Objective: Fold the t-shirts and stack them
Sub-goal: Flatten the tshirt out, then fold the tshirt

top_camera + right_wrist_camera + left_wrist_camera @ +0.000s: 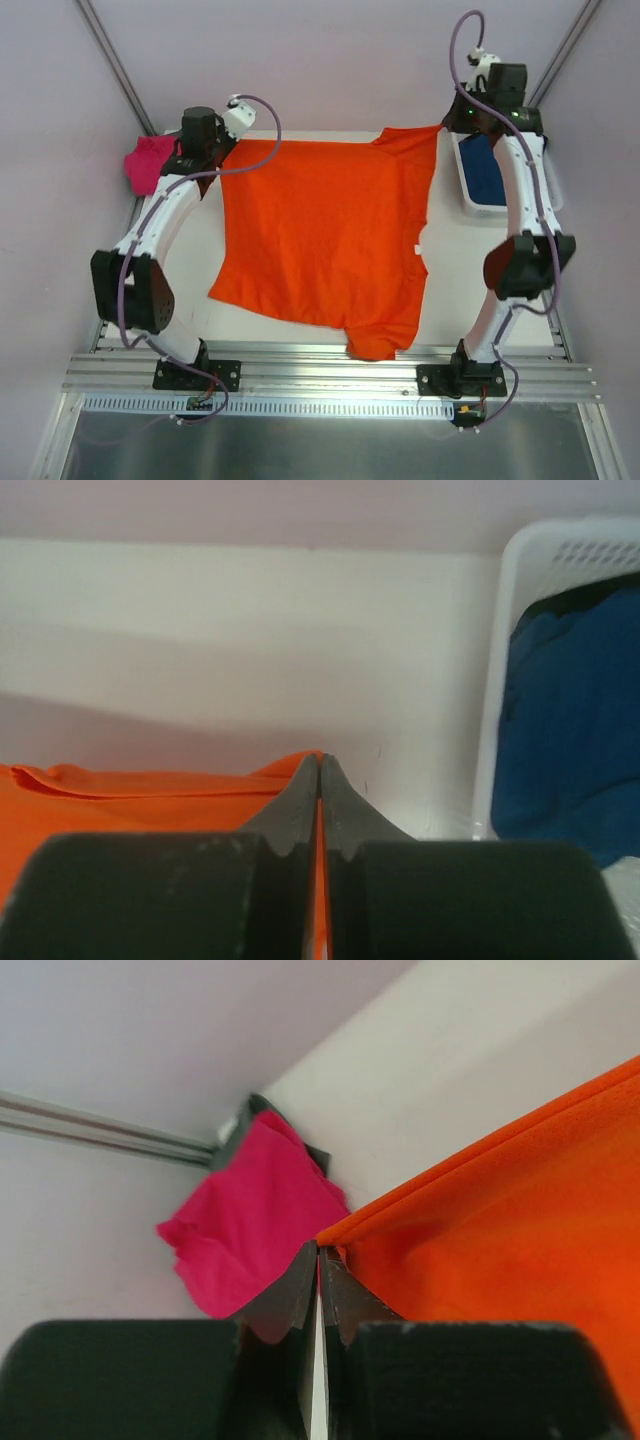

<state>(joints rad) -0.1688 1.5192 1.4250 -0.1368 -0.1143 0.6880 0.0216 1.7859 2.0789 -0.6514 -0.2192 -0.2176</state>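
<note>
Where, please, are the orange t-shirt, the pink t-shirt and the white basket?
orange t-shirt (pixel 325 235): top view, mid body.
pink t-shirt (pixel 250 1215): left wrist view, crumpled middle.
white basket (pixel 497 690): right wrist view, left wall.

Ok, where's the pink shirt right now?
In the top view the pink shirt sits bunched at the far-left corner of the table, just left of the left pincer, which is shut on the orange shirt.

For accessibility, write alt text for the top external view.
An orange t-shirt lies spread out, its far corners pinched by the shut left gripper and right gripper. A pink t-shirt sits far left, a blue t-shirt in a basket at right.
</note>
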